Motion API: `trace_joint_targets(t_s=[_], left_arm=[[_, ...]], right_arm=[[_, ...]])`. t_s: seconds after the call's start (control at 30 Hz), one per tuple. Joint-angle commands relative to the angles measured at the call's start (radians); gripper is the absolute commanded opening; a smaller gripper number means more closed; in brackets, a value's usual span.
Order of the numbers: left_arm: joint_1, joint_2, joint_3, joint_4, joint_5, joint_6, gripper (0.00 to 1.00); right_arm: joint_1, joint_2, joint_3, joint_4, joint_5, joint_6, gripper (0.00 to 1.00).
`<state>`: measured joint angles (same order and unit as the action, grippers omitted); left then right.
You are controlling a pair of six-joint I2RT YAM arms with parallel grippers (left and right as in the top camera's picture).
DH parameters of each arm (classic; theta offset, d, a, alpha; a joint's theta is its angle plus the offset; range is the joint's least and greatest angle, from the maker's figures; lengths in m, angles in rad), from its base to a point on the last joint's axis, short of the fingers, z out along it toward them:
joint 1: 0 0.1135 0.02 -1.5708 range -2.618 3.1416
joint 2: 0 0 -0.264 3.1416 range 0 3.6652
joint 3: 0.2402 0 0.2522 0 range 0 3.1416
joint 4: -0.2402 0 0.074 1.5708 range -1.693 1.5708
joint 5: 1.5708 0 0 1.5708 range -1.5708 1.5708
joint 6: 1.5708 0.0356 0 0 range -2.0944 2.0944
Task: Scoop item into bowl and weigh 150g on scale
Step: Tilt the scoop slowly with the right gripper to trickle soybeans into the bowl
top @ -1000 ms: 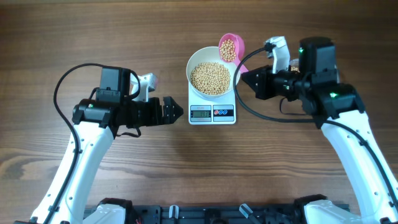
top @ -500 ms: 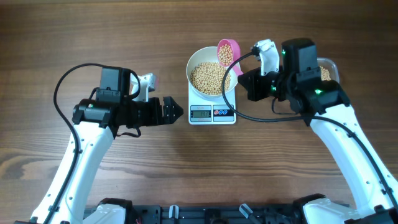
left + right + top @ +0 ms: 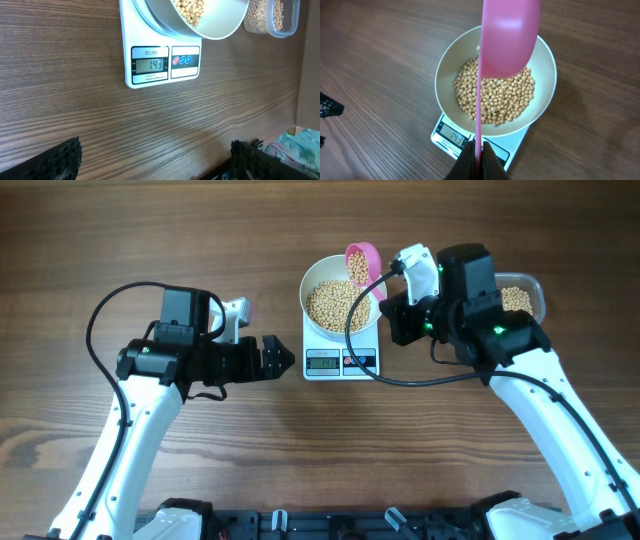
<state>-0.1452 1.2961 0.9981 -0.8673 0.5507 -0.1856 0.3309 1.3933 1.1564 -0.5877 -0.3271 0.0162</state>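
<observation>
Right gripper (image 3: pixel 477 150), clamped on the handle of the pink scoop (image 3: pixel 510 35), holds it tipped over the bowl (image 3: pixel 547 67) on the scale (image 3: pixel 451 135). Left gripper (image 3: pixel 275 360) sits left of the scale, fingers apart.

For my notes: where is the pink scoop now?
Overhead, right of centre: the pink scoop, in the right pincer, hangs over the white bowl.

White arm links (image 3: pixel 130 430), black joints (image 3: pixel 178 358), looping black cables (image 3: pixel 91 330)
</observation>
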Motion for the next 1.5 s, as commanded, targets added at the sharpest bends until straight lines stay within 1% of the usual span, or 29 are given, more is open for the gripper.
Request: trace_joint_targets(t_s=[0.0,0.43,1.13,1.2,1.33,1.47], left_arm=[[-0.003,-0.002,0.023,0.003,0.012,-0.002,1.0],[-0.004,-0.002,0.023,0.003,0.012,-0.002,1.0],[-0.004,-0.002,0.023,0.003,0.012,-0.002,1.0],[-0.003,-0.002,0.023,0.003,0.012,-0.002,0.99],[-0.003,-0.002,0.023,0.003,0.012,-0.002,1.0],[-0.004,-0.002,0.023,0.003,0.012,-0.002,1.0]], right_arm=[[0.005,0.009,0.021,0.006,0.029,-0.042,0.04],[0.026,0.01,0.021,0.007,0.076,-0.043,0.04],[0.026,0.01,0.021,0.007,0.076,-0.043,0.04],[0.026,0.01,0.021,0.007,0.076,-0.052,0.04],[0.026,0.01,0.021,0.007,0.076,-0.116,0.04],[0.026,0.01,0.021,0.007,0.083,-0.12,0.04]])
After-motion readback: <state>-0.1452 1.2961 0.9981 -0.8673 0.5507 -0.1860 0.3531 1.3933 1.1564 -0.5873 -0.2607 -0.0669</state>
